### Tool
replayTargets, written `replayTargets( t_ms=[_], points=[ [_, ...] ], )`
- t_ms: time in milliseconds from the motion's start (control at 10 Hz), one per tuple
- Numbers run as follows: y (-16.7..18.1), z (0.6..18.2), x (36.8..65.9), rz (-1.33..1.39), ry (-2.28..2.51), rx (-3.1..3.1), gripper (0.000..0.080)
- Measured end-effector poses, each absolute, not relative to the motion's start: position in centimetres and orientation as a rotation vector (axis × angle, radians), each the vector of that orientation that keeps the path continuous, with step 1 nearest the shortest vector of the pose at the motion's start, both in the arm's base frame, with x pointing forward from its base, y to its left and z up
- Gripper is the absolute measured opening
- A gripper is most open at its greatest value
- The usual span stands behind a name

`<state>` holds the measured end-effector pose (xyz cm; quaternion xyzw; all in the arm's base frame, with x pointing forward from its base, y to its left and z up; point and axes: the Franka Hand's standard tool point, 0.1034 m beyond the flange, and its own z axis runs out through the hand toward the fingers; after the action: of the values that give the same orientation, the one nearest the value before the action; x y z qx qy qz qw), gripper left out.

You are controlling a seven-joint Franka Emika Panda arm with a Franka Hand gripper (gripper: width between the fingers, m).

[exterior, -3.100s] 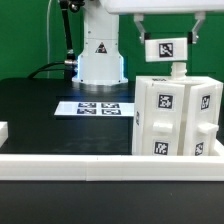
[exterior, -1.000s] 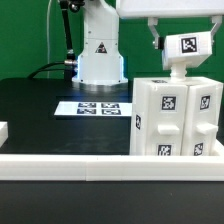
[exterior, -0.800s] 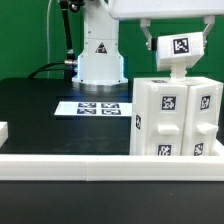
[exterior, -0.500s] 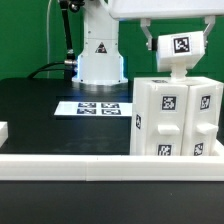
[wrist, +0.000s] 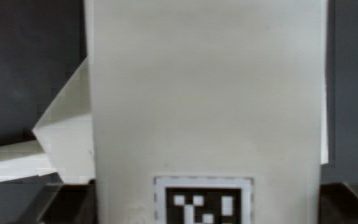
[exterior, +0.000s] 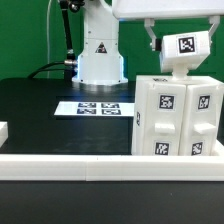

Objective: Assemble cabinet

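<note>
The claw [exterior: 182,40] grips a tagged panel [exterior: 177,62] right over the top of the cabinet [exterior: 160,120], which stands on the bench [exterior: 40,110] at the exterior view's right, the arm reaching down from above.

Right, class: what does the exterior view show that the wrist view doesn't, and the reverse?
Exterior view only: the robot base, the marker board, the whole cabinet body, and the gripper holding a tagged piece above it. Wrist view only: a close-up white face bearing one tag. Both: white tagged cabinet parts over the dark table.
</note>
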<state>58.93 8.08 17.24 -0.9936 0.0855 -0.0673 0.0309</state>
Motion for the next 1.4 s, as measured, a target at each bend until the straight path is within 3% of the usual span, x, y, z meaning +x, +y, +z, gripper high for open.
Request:
replayTargets(
  t_ms=[700,800,1400],
  points=[
    [8.0,16.77,59.72,-0.349,0.271,-3.038,0.0563],
    [8.0,16.77,59.72,-0.349,0.271,-3.038,0.0751],
    [7.98,16.99,59.84,-0.359,0.257,-3.038,0.0797]
  ],
)
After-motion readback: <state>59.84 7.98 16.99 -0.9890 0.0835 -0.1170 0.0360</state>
